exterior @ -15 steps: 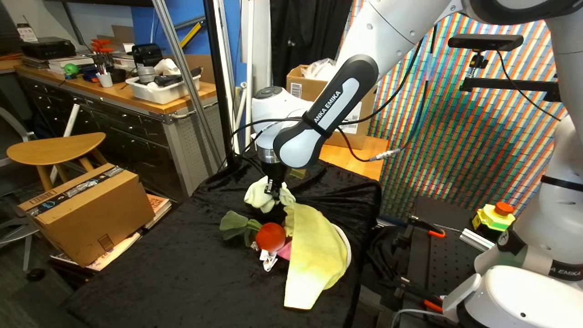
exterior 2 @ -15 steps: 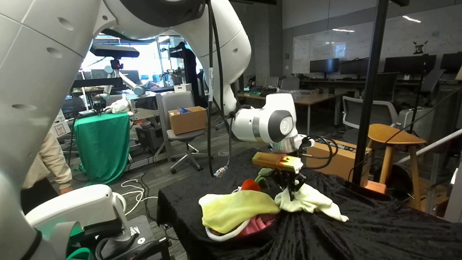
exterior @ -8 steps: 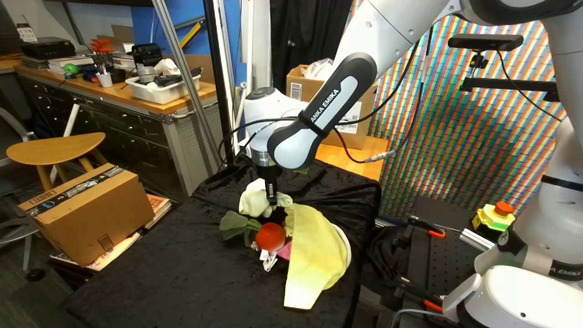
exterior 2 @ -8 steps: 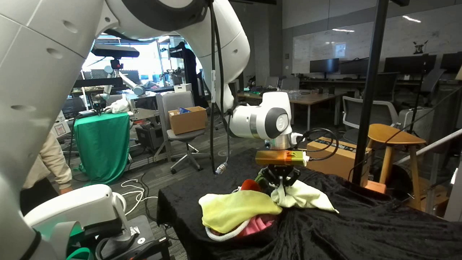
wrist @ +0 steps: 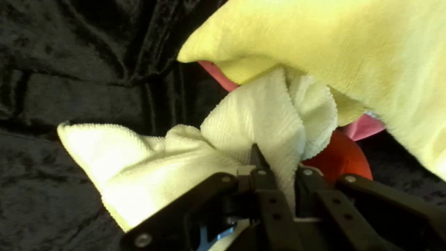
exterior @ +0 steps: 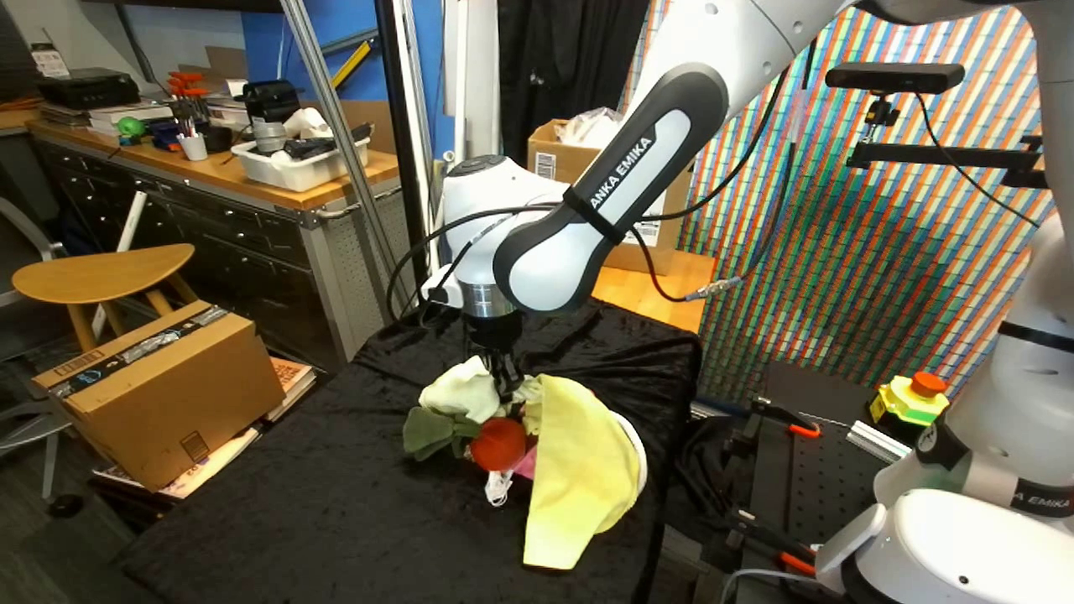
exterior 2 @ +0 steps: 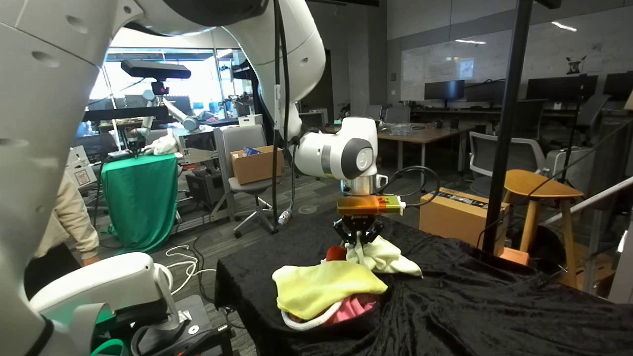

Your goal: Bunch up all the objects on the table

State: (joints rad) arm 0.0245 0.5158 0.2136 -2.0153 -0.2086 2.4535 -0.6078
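My gripper (exterior: 508, 387) points down and is shut on a pale cream cloth (exterior: 460, 391), which bunches up between the fingers in the wrist view (wrist: 167, 157). In an exterior view, the gripper (exterior 2: 360, 242) stands just behind the pile, the cloth's loose end (exterior 2: 390, 259) trailing right. The cloth touches the green leaf-shaped piece (exterior: 426, 432) and sits beside the red round object (exterior: 499, 445). A yellow cloth (exterior: 587, 470) drapes over a pink item (exterior 2: 353, 307) and a white rope rim (exterior 2: 311, 324). What else lies under the yellow cloth is hidden.
A black velvet cloth (exterior: 336, 520) covers the table, with folds towards the back. A white tag or string (exterior: 497, 486) lies beside the red object. A cardboard box (exterior: 159, 394) stands beyond the table edge. A black post (exterior 2: 504, 123) rises near another edge.
My gripper has dragged the cream cloth towards the red object and green leaves, which it now partly overlaps. The wrist has turned. The yellow cloth has stayed nearly still.
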